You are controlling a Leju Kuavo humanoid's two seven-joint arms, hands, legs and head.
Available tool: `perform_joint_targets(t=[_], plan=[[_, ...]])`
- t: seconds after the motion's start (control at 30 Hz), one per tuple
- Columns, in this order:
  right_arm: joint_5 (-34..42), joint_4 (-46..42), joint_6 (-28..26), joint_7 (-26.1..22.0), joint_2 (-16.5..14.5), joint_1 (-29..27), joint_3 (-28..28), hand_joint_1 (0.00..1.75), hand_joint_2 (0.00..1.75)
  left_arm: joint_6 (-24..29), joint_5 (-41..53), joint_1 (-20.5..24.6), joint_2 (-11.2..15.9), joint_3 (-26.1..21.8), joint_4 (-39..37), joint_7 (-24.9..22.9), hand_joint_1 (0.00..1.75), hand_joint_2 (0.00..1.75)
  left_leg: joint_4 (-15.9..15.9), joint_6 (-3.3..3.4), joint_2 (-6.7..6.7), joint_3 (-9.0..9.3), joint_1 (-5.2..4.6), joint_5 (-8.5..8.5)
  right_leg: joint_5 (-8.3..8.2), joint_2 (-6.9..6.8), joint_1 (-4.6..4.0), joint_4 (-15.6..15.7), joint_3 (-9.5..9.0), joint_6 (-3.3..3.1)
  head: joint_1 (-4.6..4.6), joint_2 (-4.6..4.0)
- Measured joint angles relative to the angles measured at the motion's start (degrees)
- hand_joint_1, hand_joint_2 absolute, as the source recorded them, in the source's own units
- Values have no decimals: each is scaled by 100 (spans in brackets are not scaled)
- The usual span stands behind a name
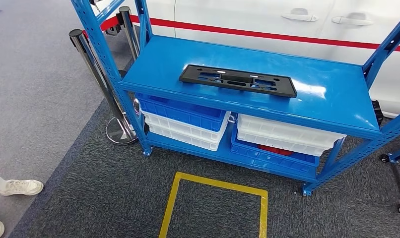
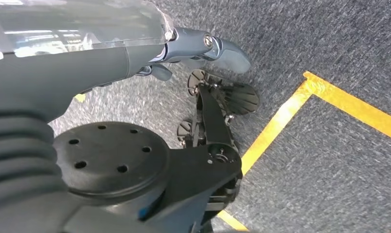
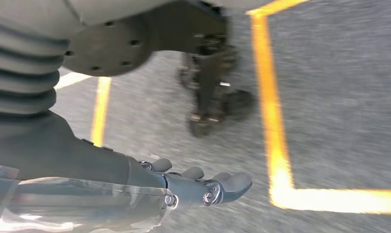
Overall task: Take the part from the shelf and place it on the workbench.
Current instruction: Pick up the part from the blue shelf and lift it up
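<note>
a: where is the part seen?
b: the black part [image 1: 237, 80] is laid flat on the top of the blue shelf [image 1: 332, 99], near the front edge, at about 12 o'clock from the yellow square [image 1: 215, 208] taped on the carpet.
a: and the hands?
b: the left hand [image 2: 193, 51] is hung over the carpet, fingers extended, nothing held. the right hand [image 3: 193, 184] is likewise seen over the carpet, fingers loosely apart, nothing gripped.
a: below the top?
b: blue and white bins [image 1: 188, 121] are stacked there. a white shoe [image 1: 19, 187] is seen at 9 o'clock.
</note>
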State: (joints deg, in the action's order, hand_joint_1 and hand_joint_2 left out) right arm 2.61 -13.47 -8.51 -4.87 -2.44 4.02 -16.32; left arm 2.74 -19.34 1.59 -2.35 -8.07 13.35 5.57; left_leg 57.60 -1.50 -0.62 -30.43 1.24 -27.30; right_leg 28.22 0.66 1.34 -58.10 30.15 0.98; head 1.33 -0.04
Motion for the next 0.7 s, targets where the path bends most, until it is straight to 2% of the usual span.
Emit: perform_joint_targets(t=[0.13,0.27,0.4,0.5,0.6,0.7], plan=[[-141,5,-97,-667,-2,307,-71,0,0,-32,7,35,-28,-55,-55,23,0,0,0,2,1,1,-1,2,-3,3,2,0,-1,4,0,0],[-156,-53,62,-1477,-1,723,-176,0,175,-87,43,47,-43,-89,-81,82,0,0,2,6,3,3,-2,8,-8,6,3,0,-1,10,0,0],[-105,-324,637,-2703,-26,1140,-315,0,175,-99,132,56,-56,-107,-103,159,0,0,3,6,3,3,-2,11,-11,5,3,-2,0,12,-1,-1],[-50,-1076,1430,-3358,-190,1262,-303,0,175,-81,182,68,-67,-119,-110,189,0,0,4,8,2,9,-2,17,-13,3,3,-4,3,13,-1,0],[327,-2681,2549,-3465,-502,1070,-32,0,175,-79,211,70,-76,-137,-119,246,0,0,5,8,1,11,-2,18,-13,2,2,-5,8,12,0,0],[946,-4501,3309,-3412,-730,735,630,0,175,-60,273,68,-78,-144,-129,306,0,0,4,8,-1,5,0,18,-12,-2,1,-6,13,12,0,-1]])
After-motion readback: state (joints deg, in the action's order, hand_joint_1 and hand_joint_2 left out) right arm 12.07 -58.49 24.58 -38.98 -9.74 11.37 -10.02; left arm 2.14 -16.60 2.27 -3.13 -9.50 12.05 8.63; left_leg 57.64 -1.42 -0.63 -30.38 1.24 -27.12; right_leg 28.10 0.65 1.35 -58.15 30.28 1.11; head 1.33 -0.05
